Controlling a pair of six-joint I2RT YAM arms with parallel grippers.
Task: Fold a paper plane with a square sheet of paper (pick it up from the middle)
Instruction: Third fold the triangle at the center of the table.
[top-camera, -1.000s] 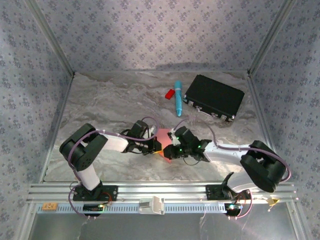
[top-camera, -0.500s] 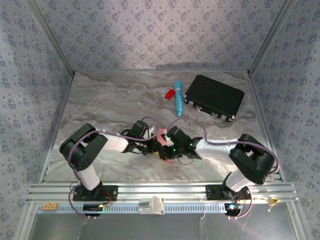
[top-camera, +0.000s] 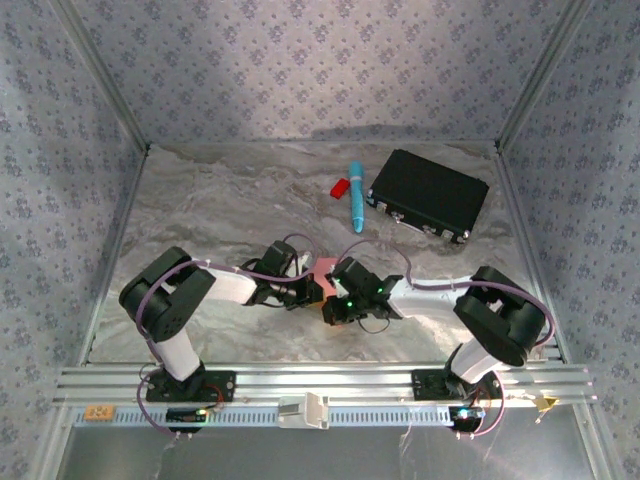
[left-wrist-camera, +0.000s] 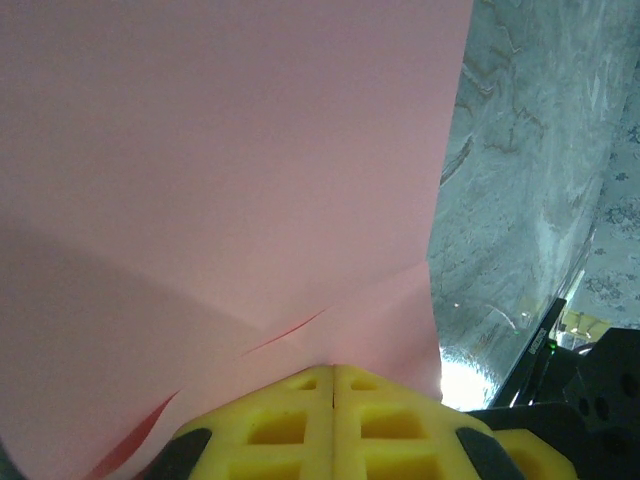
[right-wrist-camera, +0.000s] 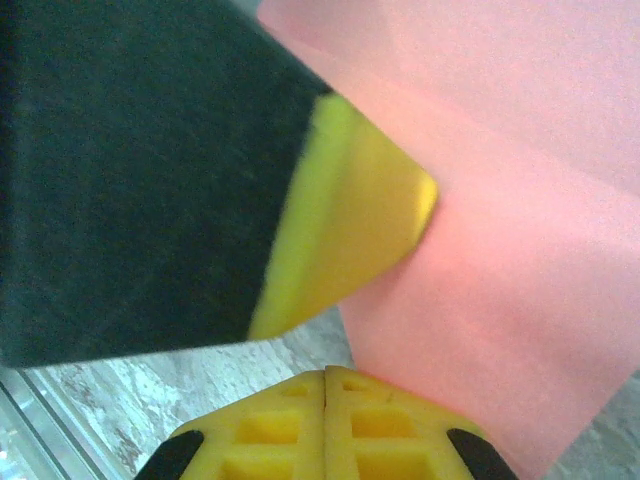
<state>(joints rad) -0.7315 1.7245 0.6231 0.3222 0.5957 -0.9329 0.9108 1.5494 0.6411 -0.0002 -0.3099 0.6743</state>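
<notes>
Inward, left gripper (top-camera: 313, 289), right gripper (top-camera: 333, 311) flank paper (left-wrist-camera: 250, 150).

My left gripper (top-camera: 305, 290) and right gripper (top-camera: 335, 306) stood nose to nose at the near middle of the grey marbled tabletop (top-camera: 200, 215), the creased pink-red paper sheet (top-camera: 324, 268) between them, so nothing could pass there. At the far right the black rectangular hard case (top-camera: 428, 193), the slim blue pen (top-camera: 355, 195) and the small red plastic piece (top-camera: 340, 187) crowded together. The far left lay open, as did the band between those three and my wrists. Patterned walls (top-camera: 300, 70) closed three sides.
</notes>
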